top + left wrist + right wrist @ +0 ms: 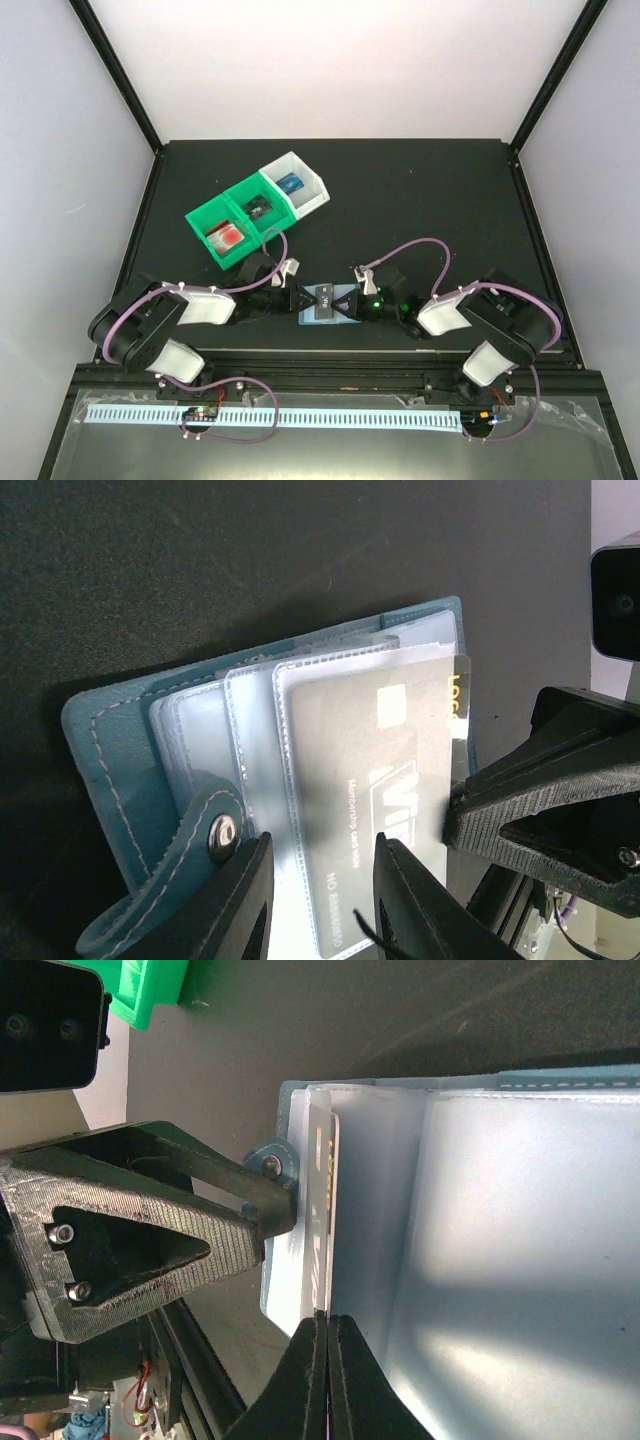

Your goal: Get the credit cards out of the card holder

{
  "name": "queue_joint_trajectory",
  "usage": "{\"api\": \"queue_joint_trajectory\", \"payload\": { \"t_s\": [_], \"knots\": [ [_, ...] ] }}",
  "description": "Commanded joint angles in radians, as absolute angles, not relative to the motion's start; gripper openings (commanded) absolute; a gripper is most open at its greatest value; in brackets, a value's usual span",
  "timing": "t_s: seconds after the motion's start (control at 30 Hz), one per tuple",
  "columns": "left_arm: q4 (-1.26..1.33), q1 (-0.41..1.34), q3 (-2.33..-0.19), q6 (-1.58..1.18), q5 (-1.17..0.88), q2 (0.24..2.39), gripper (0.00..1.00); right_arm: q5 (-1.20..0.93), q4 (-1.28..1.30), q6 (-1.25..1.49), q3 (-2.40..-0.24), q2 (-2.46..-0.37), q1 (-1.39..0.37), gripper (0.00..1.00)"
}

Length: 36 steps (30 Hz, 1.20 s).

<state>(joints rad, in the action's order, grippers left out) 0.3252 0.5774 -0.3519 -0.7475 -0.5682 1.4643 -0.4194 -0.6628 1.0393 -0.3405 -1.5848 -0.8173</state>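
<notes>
Low on the black surface point(450, 200) lies the pale blue soft-plastic folding card holder point(110, 770), my right hand point(326, 1325) clenched on its thin dark grey card point(360, 770), whose way out runs rightward, while my left hand point(320, 845) straddles the holder, gripping or not I cannot tell.

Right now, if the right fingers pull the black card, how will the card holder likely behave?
Probably floppy: the card holder has thin clear sleeves fanned between stitched covers, so it may bend. It looks light, likely dragging along unless the left fingers pin it. The black card looks flat and stiff, so should slide straight.
</notes>
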Motion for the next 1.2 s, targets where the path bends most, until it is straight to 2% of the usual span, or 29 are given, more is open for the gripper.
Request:
{"api": "queue_joint_trajectory", "payload": {
  "t_s": [0.0, 0.1, 0.17, 0.6, 1.17],
  "knots": [
    [0.249, 0.581, -0.344, -0.727, -0.532, 1.503, 0.30, -0.420, -0.694, 1.067, -0.331, -1.608, -0.813, 0.04],
    [0.245, 0.581, -0.344, -0.723, -0.522, 1.490, 0.30, -0.426, -0.698, 1.069, -0.333, -1.622, -0.810, 0.08],
    [0.244, 0.581, -0.344, -0.718, -0.510, 1.490, 0.30, -0.435, -0.733, 1.078, -0.329, -1.633, -0.808, 0.01],
    [0.256, 0.580, -0.365, -0.706, -0.513, 1.544, 0.29, -0.405, -0.738, 1.097, -0.274, -1.585, -0.779, 0.01],
    [0.269, 0.581, -0.362, -0.706, -0.517, 1.553, 0.29, -0.382, -0.518, 0.997, -0.285, -1.436, -0.756, 0.01]
  ]
}}
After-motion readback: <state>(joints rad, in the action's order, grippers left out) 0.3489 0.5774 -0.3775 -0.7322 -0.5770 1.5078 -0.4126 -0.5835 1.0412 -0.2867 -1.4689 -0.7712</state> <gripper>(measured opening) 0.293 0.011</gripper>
